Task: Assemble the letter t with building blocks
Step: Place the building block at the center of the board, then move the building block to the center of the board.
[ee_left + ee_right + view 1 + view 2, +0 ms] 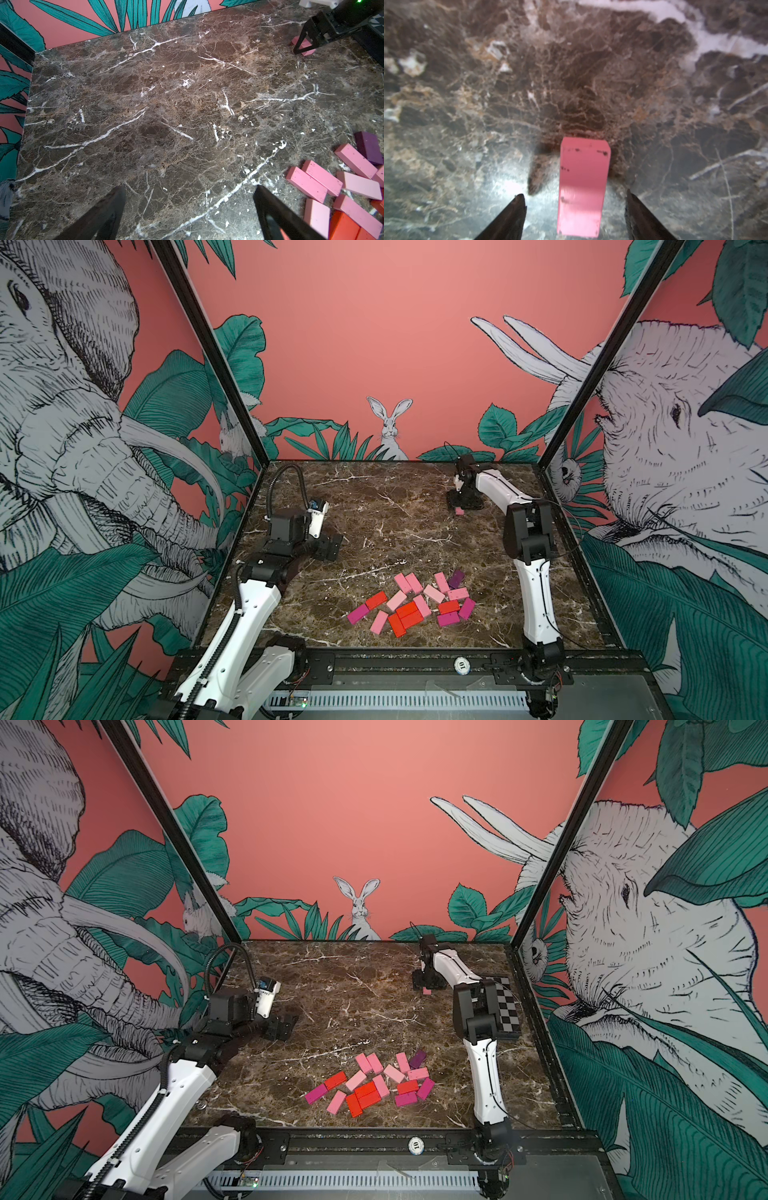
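1. Between the fingers of the right gripper (574,194) a single pink block (583,182) lies flat on the marble table (467,93). You can see bare marble on each side of it, so neither finger touches it.
2. Read the right gripper's state as jaws moderately apart, holding nothing.
3. Note the axis: the block's long side runs parallel to the fingers, straight ahead from the wrist, and its far end lies beyond the fingertips. As a judgement, any sideways sweep would strike it, so you should lift clear straight upward.
4. Behind the right gripper, toward its arm's base and well apart, you find the loose pile of building blocks (415,603). They are red, light pink, magenta and one dark purple, flat, at mixed angles, several touching.
5. Read the left gripper (189,187) as jaws wide and empty above bare marble. In both top views the pile lies to its right and nearer the base.
6. Judged from this, the letter is barely begun, with one block placed far from the supply. The left gripper appears the nearer to the pile. Whichever arm you send, turn its wrist so the fingers straddle the chosen block's short width.
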{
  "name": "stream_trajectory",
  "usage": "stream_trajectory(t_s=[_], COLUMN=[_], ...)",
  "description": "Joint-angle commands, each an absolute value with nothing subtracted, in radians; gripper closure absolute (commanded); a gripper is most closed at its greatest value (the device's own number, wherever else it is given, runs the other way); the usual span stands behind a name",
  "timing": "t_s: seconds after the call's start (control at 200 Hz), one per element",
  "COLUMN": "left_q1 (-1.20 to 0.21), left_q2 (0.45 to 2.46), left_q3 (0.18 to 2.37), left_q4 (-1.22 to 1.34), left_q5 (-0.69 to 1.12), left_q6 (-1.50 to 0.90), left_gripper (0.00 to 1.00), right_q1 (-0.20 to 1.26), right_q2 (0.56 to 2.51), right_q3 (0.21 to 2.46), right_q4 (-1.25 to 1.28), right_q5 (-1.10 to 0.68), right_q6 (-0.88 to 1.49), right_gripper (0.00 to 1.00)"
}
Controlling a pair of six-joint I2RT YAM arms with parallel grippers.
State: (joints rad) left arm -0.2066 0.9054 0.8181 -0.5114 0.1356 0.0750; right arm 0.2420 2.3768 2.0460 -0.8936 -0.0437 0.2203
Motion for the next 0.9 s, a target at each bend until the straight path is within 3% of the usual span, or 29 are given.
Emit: stream_trajectory(t_s=[0.0,0.48,0.89], left_q1=[-0.206,-0.206,-0.206], left_q2=[0.889,0.897,0.879], left_q3=[0.808,0.810,0.804], left_q4=[-0.515,-0.512,-0.518], left_q5=[0.128,0.133,0.123], left_q6=[0.072,0.073,0.071], left_gripper=[0.01,0.01,0.02], right_q1=[0.242,0.240,0.240], right_q2=[2.296,2.053,2.213], right_q3=[2.022,1.796,1.901], right_q4=[-0.932,-0.913,-0.850], right_q5=[-0.058,-0.106,-0.080], right_q6=[0.204,0.162,0.160], right_gripper=[0.26,0.27,0.39])
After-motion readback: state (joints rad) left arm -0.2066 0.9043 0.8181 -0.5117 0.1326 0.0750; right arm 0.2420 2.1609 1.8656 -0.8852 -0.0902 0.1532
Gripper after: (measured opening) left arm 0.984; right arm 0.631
